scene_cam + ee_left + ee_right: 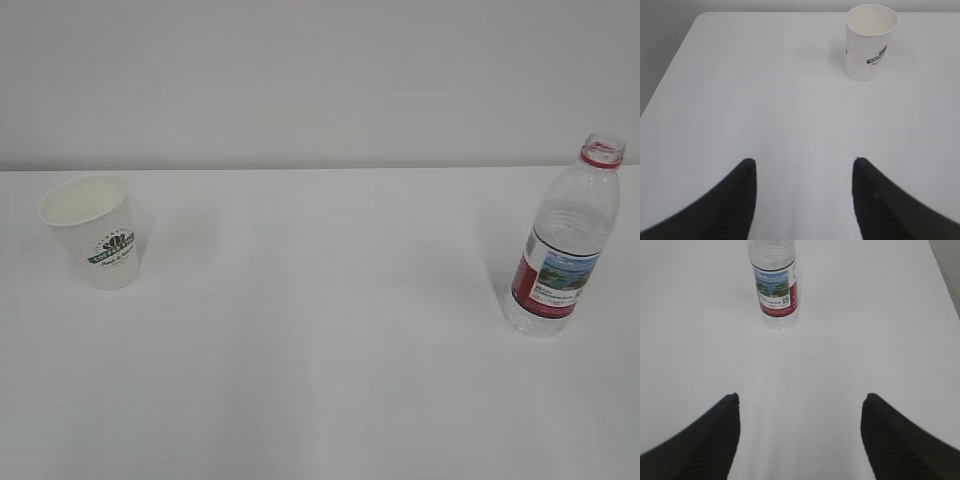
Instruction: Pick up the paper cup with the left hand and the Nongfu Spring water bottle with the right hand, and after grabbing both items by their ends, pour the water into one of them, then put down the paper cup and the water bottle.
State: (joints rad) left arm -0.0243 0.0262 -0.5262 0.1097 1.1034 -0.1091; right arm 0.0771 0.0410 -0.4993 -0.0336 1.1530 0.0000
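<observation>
The white paper cup [96,232] with a green logo stands upright at the table's left. In the left wrist view the paper cup [870,42] is far ahead and to the right of my left gripper [804,162], which is open with only bare table between its fingers. The Nongfu Spring water bottle [565,240] stands upright at the right, uncapped, with a red neck ring. In the right wrist view the bottle [775,282] is far ahead, left of centre. My right gripper [800,397] is open and holds nothing. Neither arm shows in the exterior view. I cannot make out the water.
The white table [320,330] runs back to a pale wall [320,80]. The table's left edge [670,70] shows in the left wrist view, and its right edge [942,270] in the right wrist view.
</observation>
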